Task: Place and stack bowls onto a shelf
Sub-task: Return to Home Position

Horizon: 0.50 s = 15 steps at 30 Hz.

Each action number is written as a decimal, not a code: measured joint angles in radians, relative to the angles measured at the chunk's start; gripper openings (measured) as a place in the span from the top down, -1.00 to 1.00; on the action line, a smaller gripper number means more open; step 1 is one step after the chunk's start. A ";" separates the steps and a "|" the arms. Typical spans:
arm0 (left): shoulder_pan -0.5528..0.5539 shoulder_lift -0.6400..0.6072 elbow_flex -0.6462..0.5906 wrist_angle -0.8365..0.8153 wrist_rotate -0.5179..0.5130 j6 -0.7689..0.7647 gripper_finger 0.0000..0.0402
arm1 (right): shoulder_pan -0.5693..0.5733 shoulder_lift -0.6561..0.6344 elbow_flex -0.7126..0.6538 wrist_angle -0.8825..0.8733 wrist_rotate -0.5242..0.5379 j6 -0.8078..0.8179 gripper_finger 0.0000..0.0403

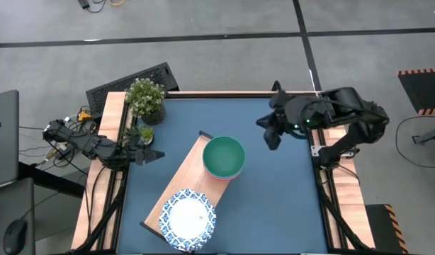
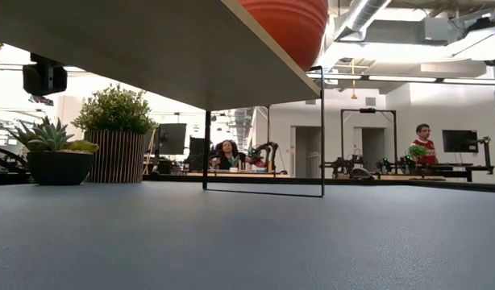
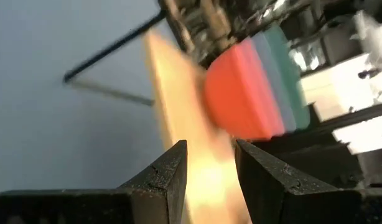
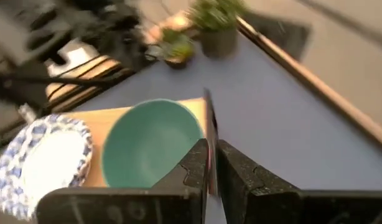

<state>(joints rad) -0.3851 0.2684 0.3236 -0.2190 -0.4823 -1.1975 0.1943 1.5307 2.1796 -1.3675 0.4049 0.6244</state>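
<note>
With the teal-green bowl [image 1: 224,156] topping the stack [image 3: 250,87] at one end of the shelf [image 1: 187,177], the right gripper [image 1: 272,136], empty and almost closed, should lift clear before swinging home so it misses the rim, while the left gripper [image 1: 152,156], empty and part-open, waits near the plants [image 1: 146,133].

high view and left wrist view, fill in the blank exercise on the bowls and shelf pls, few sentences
1. The top bowl of the stack on the shelf is ____ in colour.
2. In the left wrist view, the bottom bowl of that stack is ____.
3. The blue-and-white plate sits at the shelf end ____ from the potted plants.
4. The gripper beside those plants belongs to the ____ arm.

Missing words: green; red; farther; left
</note>
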 joint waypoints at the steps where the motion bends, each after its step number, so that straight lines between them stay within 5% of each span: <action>1: 0.000 0.000 0.000 0.029 -0.023 0.021 0.40 | 0.008 0.000 0.000 0.032 -0.001 -0.063 0.71; 4: -0.008 0.000 -0.001 0.260 -0.016 0.322 0.40 | -0.002 -0.010 -0.001 0.116 -0.061 -0.193 0.71; 7: -0.009 -0.011 0.000 0.523 0.118 0.599 0.40 | -0.036 -0.049 -0.001 0.179 -0.151 -0.288 0.71; 10: -0.008 -0.039 0.001 0.626 0.217 0.707 0.40 | -0.076 -0.110 -0.001 0.205 -0.201 -0.368 0.71; 15: -0.008 -0.120 0.001 0.544 0.258 0.712 0.40 | -0.148 -0.242 -0.088 0.293 -0.332 -0.464 0.71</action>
<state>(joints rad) -0.3931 0.1488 0.3244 0.3245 -0.2243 -0.4858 0.0462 1.2882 2.0920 -1.0745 0.0725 0.1605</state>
